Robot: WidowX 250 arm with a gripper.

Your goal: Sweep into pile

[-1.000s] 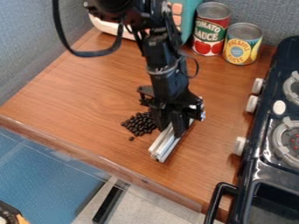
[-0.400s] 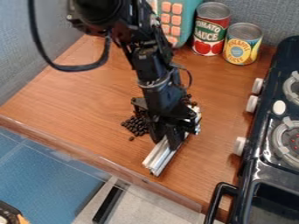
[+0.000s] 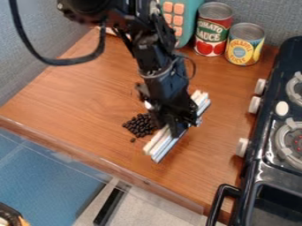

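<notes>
Arm (image 3: 154, 53) all black, with a bulky rounded housing (image 3: 88, 6) at the far end and a dull grey band (image 3: 158, 74) round the cylindrical forearm. Thick black cable (image 3: 56, 61) loops out left, thinner one (image 3: 194, 69) bows right. Gripper (image 3: 175, 129) black too, blocky and angular.

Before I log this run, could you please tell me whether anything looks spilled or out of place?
One dark bit looks stray, lying just outside the dark pile on the counter; nothing else stands out.
</notes>
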